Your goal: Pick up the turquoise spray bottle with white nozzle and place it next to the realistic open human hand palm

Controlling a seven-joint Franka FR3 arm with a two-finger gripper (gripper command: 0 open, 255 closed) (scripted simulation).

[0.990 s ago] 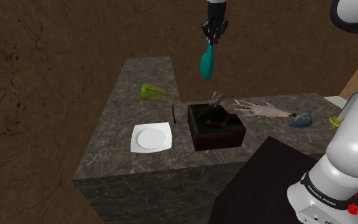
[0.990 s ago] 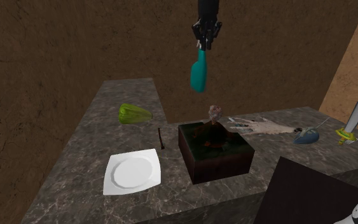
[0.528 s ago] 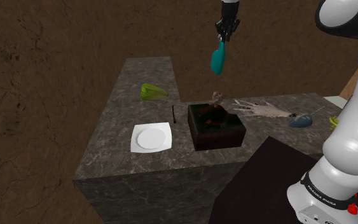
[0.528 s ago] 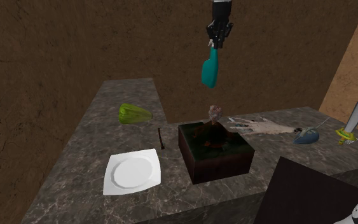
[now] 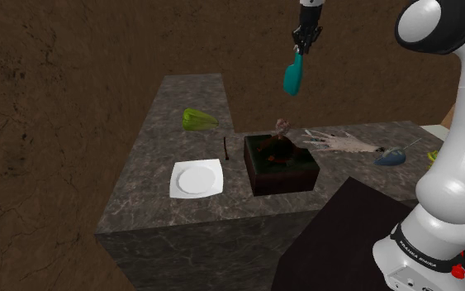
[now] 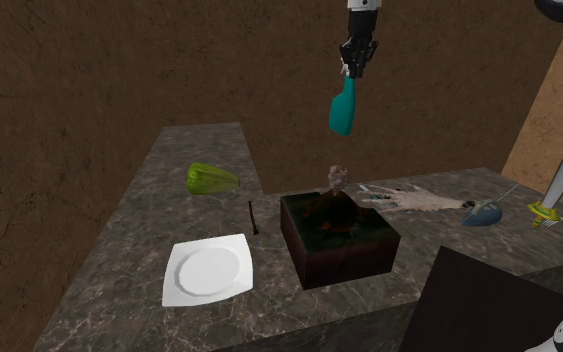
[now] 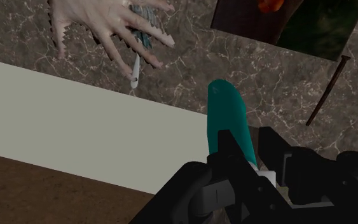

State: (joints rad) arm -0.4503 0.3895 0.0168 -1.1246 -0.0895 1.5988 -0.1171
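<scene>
The turquoise spray bottle (image 5: 292, 76) (image 6: 343, 110) hangs high in the air, body down, above the far side of the marble counter (image 5: 164, 194). My gripper (image 5: 305, 48) (image 6: 355, 66) is shut on its upper end, and the wrist view shows the bottle (image 7: 230, 121) clasped between the black fingers (image 7: 224, 145). The pale open hand (image 5: 338, 142) (image 6: 412, 199) (image 7: 107, 25) lies flat on the counter at the shoulder view's right, beyond the dark box. The bottle hangs above and to the shoulder view's left of the hand.
A dark box (image 5: 281, 164) with a small figure (image 5: 282, 126) stands mid-counter. A white plate (image 5: 196, 178), a green pepper (image 5: 197, 119) and a thin dark stick (image 5: 225, 147) lie to its left. A blue object (image 5: 389, 157) and a toy sword (image 6: 555, 189) sit beyond the hand.
The gripper has carried the bottle toward the right in both exterior views, keeping it high and coming closer to above the hand.
</scene>
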